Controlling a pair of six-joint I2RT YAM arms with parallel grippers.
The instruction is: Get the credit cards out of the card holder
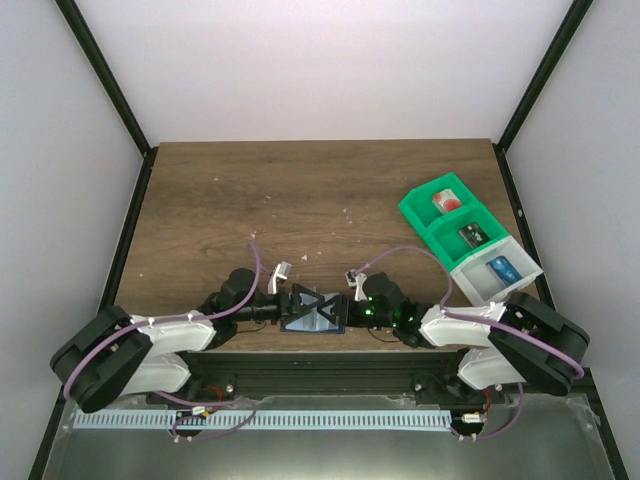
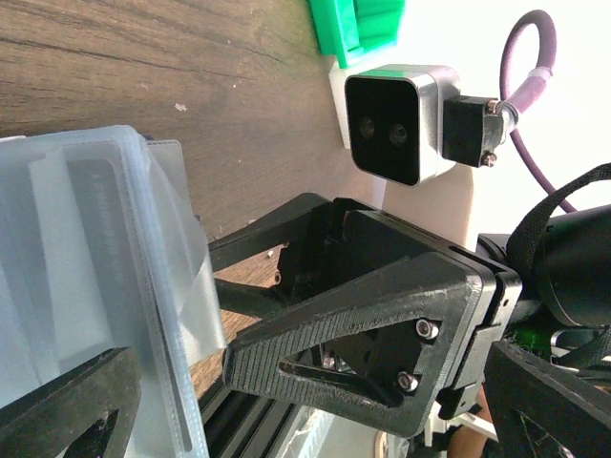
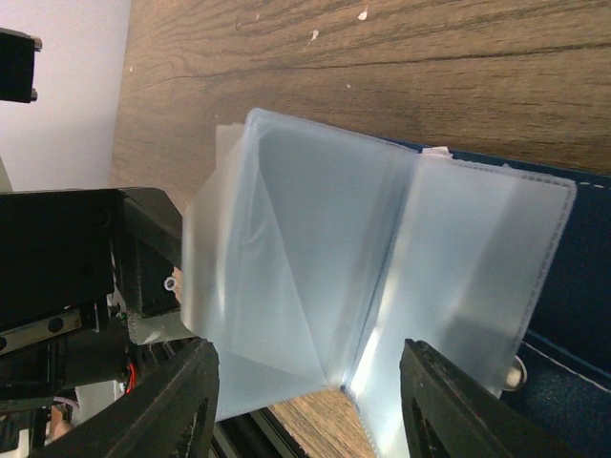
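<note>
The card holder (image 1: 313, 322) lies open at the table's near edge between both grippers. In the right wrist view its pale blue-grey panels (image 3: 315, 277) stand fanned up from the navy cover (image 3: 582, 286), and no card shows in them. My right gripper (image 1: 338, 310) is open, its fingers either side of the panels (image 3: 310, 410). My left gripper (image 1: 296, 304) is open opposite it, a panel (image 2: 86, 286) beside its left finger. The credit cards lie in the bins: red-pink (image 1: 447, 201), dark grey (image 1: 470, 235), blue (image 1: 500, 268).
The green bin (image 1: 412, 212) and the white bin (image 1: 470, 285) stand at the right edge of the table. The right gripper's finger (image 2: 382, 334) and wrist camera (image 2: 396, 124) fill the left wrist view. The black frame rail runs just below the holder.
</note>
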